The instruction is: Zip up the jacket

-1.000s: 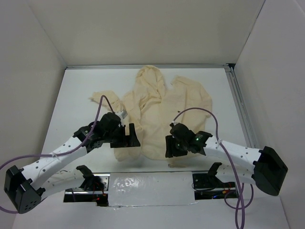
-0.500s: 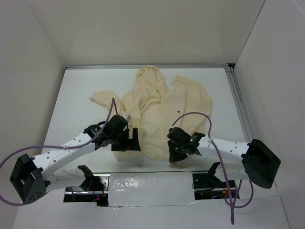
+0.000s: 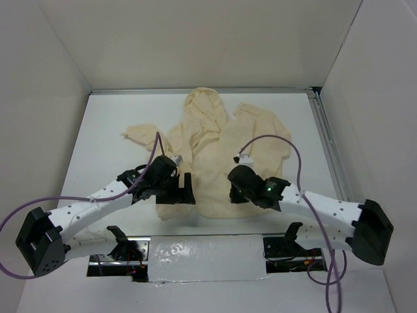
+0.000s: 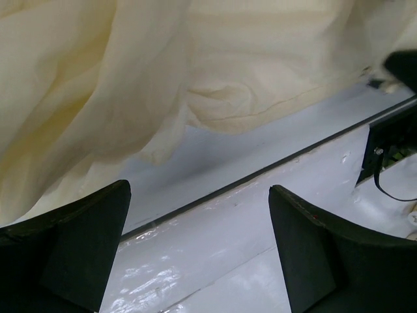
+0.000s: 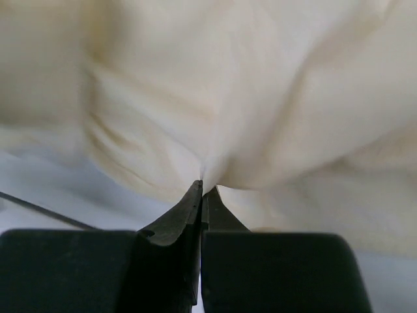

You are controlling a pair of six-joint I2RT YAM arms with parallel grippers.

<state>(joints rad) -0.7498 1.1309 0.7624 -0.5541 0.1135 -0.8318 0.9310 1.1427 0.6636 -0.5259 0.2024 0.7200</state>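
Observation:
The cream jacket [image 3: 215,147] lies wrinkled and spread on the white table, hood toward the back wall. My right gripper [image 3: 232,190] sits at the jacket's near hem, right of centre. In the right wrist view its jaws are pressed together at the tips [image 5: 203,188], with a fold of jacket [image 5: 260,98] gathered and pinched there. My left gripper [image 3: 184,189] hovers at the near-left hem, wide open. In the left wrist view the jacket hem [image 4: 195,65] hangs beyond the fingertips and only table shows between them [image 4: 199,189]. No zipper is visible.
A shiny taped strip [image 3: 195,251] runs along the table's near edge between the arm bases. A metal rail [image 3: 329,150] borders the table on the right. White walls enclose the left, back and right sides. A purple cable [image 3: 273,140] loops over the jacket's right side.
My right gripper has shut on the jacket's near hem and shifted slightly away from the edge. My left gripper has lowered over the hem, still open.

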